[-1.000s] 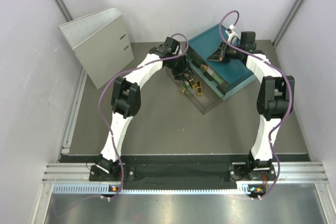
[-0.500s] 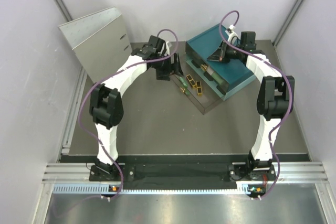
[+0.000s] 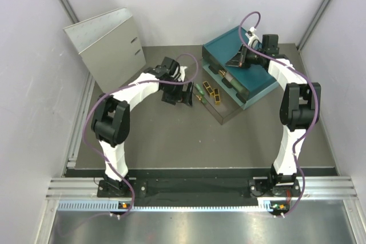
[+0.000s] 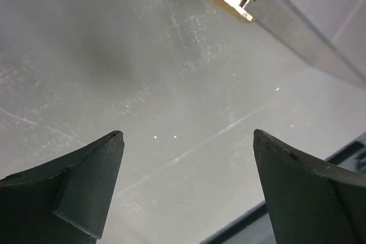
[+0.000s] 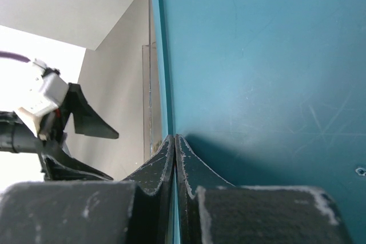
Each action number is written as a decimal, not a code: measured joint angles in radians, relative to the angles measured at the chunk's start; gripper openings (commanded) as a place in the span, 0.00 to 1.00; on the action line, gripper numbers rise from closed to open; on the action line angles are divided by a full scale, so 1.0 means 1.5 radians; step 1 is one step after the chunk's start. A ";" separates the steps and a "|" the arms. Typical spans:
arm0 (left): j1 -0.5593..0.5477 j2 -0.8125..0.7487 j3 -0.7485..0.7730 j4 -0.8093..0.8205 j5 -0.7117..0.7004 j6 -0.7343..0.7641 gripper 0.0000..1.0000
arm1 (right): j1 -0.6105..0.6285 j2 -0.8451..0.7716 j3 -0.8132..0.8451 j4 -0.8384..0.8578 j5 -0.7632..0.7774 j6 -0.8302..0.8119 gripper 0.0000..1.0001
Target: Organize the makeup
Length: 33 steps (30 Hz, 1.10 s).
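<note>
Top external shows you a grey bench point(image 3: 171, 141) between pale walls point(image 3: 23, 95); left gripper point(image 3: 186, 94) jaws spread above it, right gripper point(image 3: 241, 59) jaws pressed together at the teal box point(image 3: 226, 47).

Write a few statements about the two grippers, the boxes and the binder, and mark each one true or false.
1. The left gripper is open with nothing between its fingers. True.
2. The right gripper is spread wide over bare table. False: it is shut, at the teal box.
3. A green tube lies in the clear box. True.
4. The grey binder lies flat on top of the teal box. False: it stands at the far left corner, well apart from the teal box.
</note>
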 measured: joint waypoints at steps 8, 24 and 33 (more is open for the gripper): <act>-0.033 0.019 -0.045 0.109 0.016 0.118 0.99 | 0.000 0.000 0.000 0.000 0.000 0.000 0.01; -0.064 0.141 0.018 0.272 0.025 0.173 0.99 | 0.000 0.004 0.005 -0.004 -0.003 0.000 0.01; -0.098 0.198 0.076 0.344 0.016 0.149 0.99 | -0.001 0.004 0.005 -0.004 -0.004 0.000 0.01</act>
